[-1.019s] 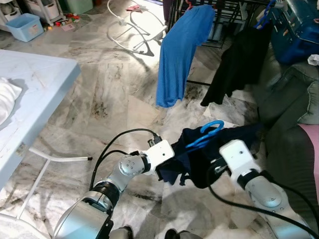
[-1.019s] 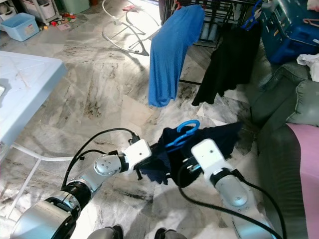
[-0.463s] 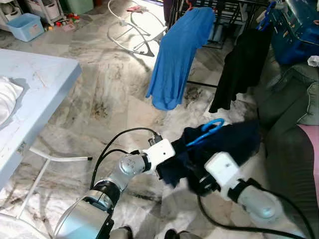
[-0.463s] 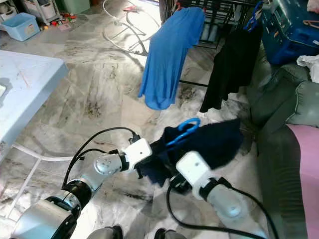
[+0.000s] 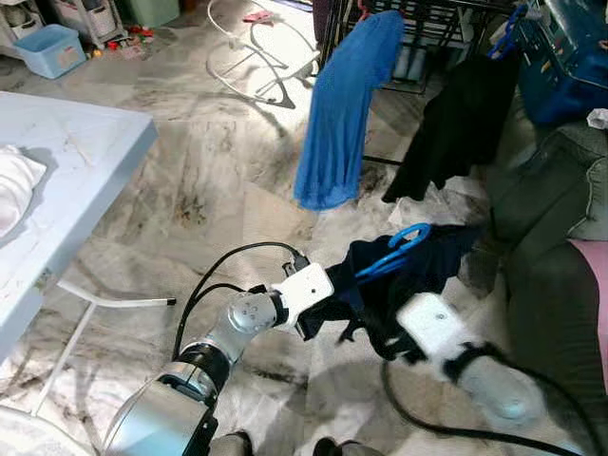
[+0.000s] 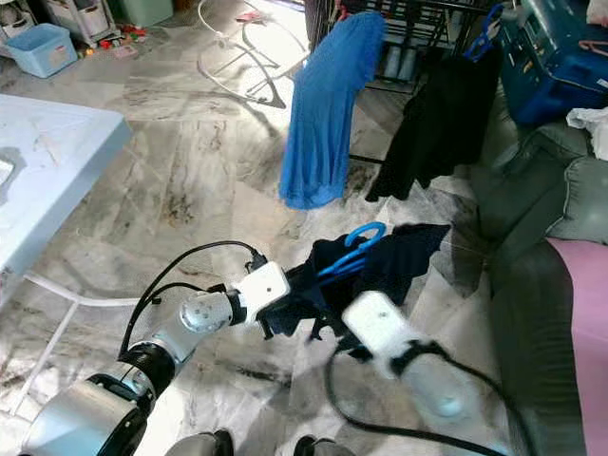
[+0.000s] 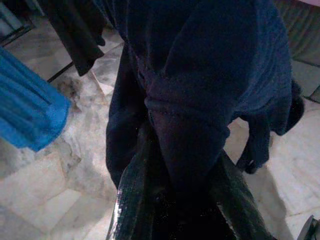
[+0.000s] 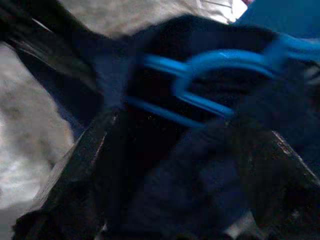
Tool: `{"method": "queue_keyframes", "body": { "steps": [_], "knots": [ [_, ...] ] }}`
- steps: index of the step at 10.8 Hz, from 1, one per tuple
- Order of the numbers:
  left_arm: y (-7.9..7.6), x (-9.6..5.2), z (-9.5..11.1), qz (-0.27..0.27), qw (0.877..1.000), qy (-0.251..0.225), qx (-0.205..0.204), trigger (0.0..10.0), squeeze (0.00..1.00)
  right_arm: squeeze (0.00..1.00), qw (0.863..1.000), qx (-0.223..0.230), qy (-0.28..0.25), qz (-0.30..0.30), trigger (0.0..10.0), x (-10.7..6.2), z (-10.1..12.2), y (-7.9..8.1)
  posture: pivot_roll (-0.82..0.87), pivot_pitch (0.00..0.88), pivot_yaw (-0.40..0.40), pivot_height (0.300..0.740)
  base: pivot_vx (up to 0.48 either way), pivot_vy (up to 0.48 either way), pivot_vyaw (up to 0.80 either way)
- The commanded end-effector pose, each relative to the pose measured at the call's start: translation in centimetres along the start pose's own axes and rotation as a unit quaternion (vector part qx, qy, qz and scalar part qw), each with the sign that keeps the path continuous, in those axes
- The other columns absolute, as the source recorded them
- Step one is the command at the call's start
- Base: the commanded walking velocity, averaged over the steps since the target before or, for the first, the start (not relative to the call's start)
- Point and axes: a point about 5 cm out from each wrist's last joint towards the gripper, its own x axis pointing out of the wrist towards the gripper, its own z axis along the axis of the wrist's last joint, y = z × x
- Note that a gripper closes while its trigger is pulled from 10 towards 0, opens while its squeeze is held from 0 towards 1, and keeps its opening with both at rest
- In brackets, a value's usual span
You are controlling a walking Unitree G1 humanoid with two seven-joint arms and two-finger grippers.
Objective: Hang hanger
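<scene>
A dark navy garment (image 5: 399,275) hangs on a blue hanger (image 5: 397,249) low over the floor, right in front of me. My left gripper (image 5: 318,321) is shut on the garment's left side; in the left wrist view its fingers (image 7: 131,192) pinch a fold of the cloth (image 7: 200,100). My right gripper (image 5: 391,337) sits under the garment's right side and is blurred by motion. In the right wrist view its fingers (image 8: 75,165) stand wide apart, with the blue hanger (image 8: 220,62) and dark cloth ahead of them.
A black drying rack (image 5: 427,24) stands ahead, carrying a blue shirt (image 5: 342,114) and a black garment (image 5: 456,123). A grey sofa (image 5: 560,247) lines the right side. A pale blue table (image 5: 66,180) is at my left. Marble floor lies between.
My right arm has shifted a little, now blurred. The garment's right side has sagged. The blue shirt on the rack has swung. The left arm holds still.
</scene>
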Motion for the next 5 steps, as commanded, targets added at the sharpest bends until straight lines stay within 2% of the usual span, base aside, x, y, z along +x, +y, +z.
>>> {"method": "queue_keyframes", "body": {
  "steps": [1,3,4,5],
  "knots": [
    [0.9,0.3,1.4,0.002,1.000,-0.021,0.019,0.0,0.00,0.00,1.000,-0.006,0.018,-0.025,10.0,-1.0,-0.6,-1.3,0.04,0.138,-0.095,0.740,0.000,0.000,0.00],
    [1.9,-0.5,1.4,-0.012,0.999,-0.022,0.045,0.0,0.00,0.00,0.997,-0.054,0.013,-0.061,10.0,-3.1,-1.0,-3.7,0.03,0.141,-0.094,0.740,0.000,0.000,0.00],
    [2.5,-1.0,1.5,-0.026,0.997,-0.023,0.062,0.0,0.00,0.52,0.998,-0.032,0.034,-0.039,10.0,-4.4,-1.8,-4.4,0.03,0.144,-0.094,0.740,0.000,0.000,0.00],
    [2.8,-1.4,1.9,-0.046,0.994,-0.029,0.090,0.0,0.00,1.00,0.998,-0.029,0.059,-0.018,10.0,-5.5,-2.4,-4.8,0.03,0.145,-0.093,0.740,0.000,0.000,0.00]
  ]
}}
